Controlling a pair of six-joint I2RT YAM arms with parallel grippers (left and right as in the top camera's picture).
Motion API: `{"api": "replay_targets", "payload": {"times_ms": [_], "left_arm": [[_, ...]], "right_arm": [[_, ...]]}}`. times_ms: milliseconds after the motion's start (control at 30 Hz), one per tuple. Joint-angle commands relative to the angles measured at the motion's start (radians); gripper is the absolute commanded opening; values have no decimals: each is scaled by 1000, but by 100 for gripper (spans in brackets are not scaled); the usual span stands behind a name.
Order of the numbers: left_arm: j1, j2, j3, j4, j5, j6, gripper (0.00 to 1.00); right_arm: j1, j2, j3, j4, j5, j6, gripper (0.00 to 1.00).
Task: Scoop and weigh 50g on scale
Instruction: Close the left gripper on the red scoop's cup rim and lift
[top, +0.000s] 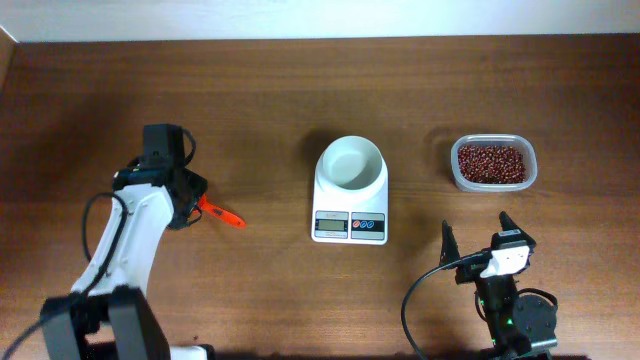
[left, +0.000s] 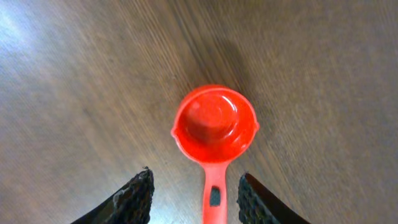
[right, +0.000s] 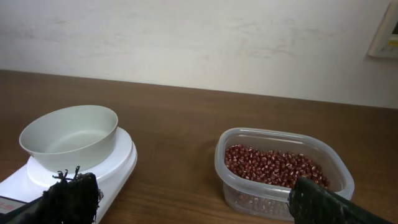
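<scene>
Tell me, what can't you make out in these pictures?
Scale display: too small to read overhead; cut off by the bottom edge in the right wrist view.
Red scoop: handle end runs off the bottom edge, left wrist view; overhead, the left gripper covers part of it.
Bean tub: near corner hidden by the right gripper, right wrist view.

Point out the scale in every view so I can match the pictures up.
Overhead: the scale sits at the centre of the picture.
Left wrist: not in it.
Right wrist: the scale is at lower left, cut off by the bottom edge.
Shared landmark: the tub of beans, to the right of the scale in the overhead view and likewise in the right wrist view.
</scene>
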Motion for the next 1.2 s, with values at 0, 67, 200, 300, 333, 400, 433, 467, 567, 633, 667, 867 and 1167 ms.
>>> {"api": "replay_targets", "payload": {"times_ms": [0,67,200,300,333,400,433,467,567,633,667,867,1167], "left_arm": [[6,63,-10,48,26,-21,44],[12,88,-10,67,25,-21,44],[30,132,-24,77,21,-22,39],[32,142,-62,141,23,-22,37],[32,142,-80,169,23,-22,37],[32,142,-105,204,23,-22,36],[32,142,-116,217,23,-22,36],[32,142,-133,238,22,-22,34],[32,143,-171,303,22,-22,24],[32,143,-185,334,22,-22,16],[32,143,-190,348,22,-22,12],[32,143,-193,412,22,-22,0],[32,72,-192,338,82,-206,0]], "right_arm": [[-5,1,-4,-8,-10,7,99],[-5,1,-4,-8,-10,7,99],[-5,1,-4,-8,-10,7,99],[-5,1,-4,-8,-9,7,99],[-5,1,-4,-8,-10,7,99],[-5,1,-4,-8,-10,7,99],[-5,1,-4,-8,-10,7,99],[-5,1,-4,-8,-10,7,99],[-5,1,-4,-8,-10,7,99],[-5,1,-4,-8,-9,7,99],[-5,1,-4,-8,-9,7,99],[-5,1,-4,-8,-10,7,99],[-5,1,-4,-8,-10,7,99]]}}
